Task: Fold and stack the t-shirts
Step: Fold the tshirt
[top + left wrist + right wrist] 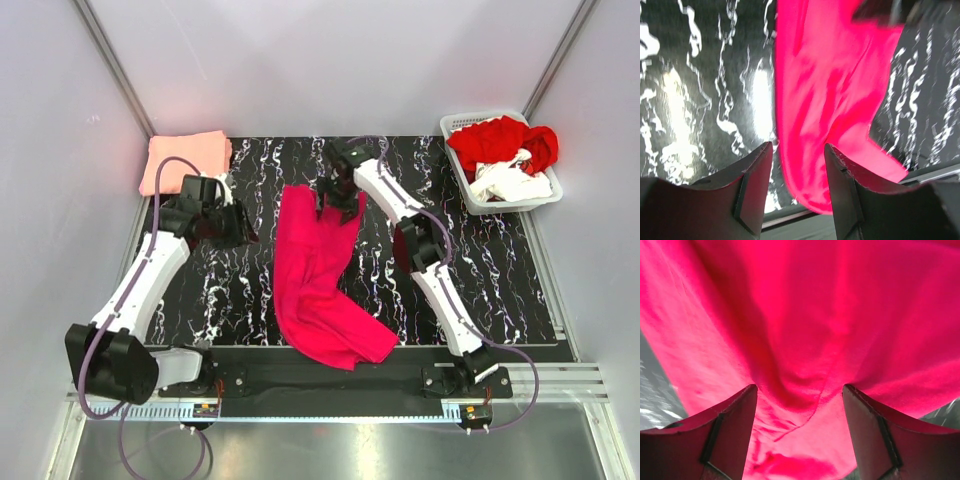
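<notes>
The right gripper [800, 387] stands over the far end of the vivid magenta-pink cloth t-shirt [805, 305]. Its two dark fingers [730, 435] are spread wide, one on each side of a puckered ridge of the cloth, and they are not pinched onto it. In the overhead view the right gripper [338, 205] sits at the shirt's far edge, around the middle of the black, white-veined table [500, 270].

The left gripper [797, 147] is also parted, with nothing between its fingers [752, 180]. Bare table surface and the shirt's left edge [835, 100] show through the gap. From above, the left gripper [240, 228] hangs to the left of the shirt, near it but apart from it.

The magenta-pink t-shirt [315, 280] lies as a long rumpled strip from mid-table toward the near edge. There its lower end spreads out to the right.

A pale salmon-pink t-shirt [185, 160], folded into a flat rectangle, rests at the table's far-left corner.

A white slatted plastic basket [490, 208] sits at the far-right corner. It holds a crumpled red t-shirt [495, 140] and a bunched white t-shirt [515, 182] just nearer than the red one.
</notes>
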You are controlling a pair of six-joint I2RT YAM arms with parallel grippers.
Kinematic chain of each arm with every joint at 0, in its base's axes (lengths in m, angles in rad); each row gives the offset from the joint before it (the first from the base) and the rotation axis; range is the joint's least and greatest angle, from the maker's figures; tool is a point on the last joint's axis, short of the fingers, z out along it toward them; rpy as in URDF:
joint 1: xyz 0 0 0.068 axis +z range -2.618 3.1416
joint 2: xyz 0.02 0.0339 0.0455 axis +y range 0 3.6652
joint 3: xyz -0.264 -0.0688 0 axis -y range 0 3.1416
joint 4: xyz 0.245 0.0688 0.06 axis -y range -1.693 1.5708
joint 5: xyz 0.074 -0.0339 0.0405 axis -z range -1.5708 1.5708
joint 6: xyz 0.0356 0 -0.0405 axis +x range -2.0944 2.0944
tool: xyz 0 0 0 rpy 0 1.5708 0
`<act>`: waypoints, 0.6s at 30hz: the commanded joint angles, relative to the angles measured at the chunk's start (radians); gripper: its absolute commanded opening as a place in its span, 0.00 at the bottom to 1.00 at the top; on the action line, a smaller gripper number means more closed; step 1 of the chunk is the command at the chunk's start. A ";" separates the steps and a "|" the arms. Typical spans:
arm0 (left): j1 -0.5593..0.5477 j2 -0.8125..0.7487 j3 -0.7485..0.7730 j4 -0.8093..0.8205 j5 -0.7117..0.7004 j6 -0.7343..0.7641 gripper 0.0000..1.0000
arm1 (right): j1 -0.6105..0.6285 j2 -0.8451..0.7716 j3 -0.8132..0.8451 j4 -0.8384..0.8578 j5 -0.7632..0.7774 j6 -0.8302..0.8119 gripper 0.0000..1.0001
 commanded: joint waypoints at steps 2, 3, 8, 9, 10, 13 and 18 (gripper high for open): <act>0.007 -0.097 -0.124 0.063 0.002 0.037 0.51 | -0.104 0.161 0.154 0.128 -0.046 0.019 0.76; 0.007 -0.108 -0.145 0.077 0.014 0.041 0.51 | -0.118 0.177 0.162 0.180 -0.078 0.026 0.75; 0.007 -0.128 -0.222 0.131 0.028 0.044 0.51 | -0.211 0.211 0.188 0.539 -0.060 0.139 0.78; 0.007 -0.125 -0.228 0.135 0.045 0.037 0.51 | -0.220 0.214 0.192 0.595 -0.029 0.154 0.79; 0.007 -0.122 -0.235 0.147 0.053 0.032 0.51 | -0.227 0.216 0.194 0.647 0.000 0.171 0.82; 0.007 -0.120 -0.273 0.183 0.080 0.009 0.51 | -0.250 0.227 0.197 0.851 0.118 0.203 0.86; 0.002 -0.117 -0.327 0.207 0.097 -0.041 0.50 | -0.279 0.158 0.187 0.891 0.244 0.211 0.92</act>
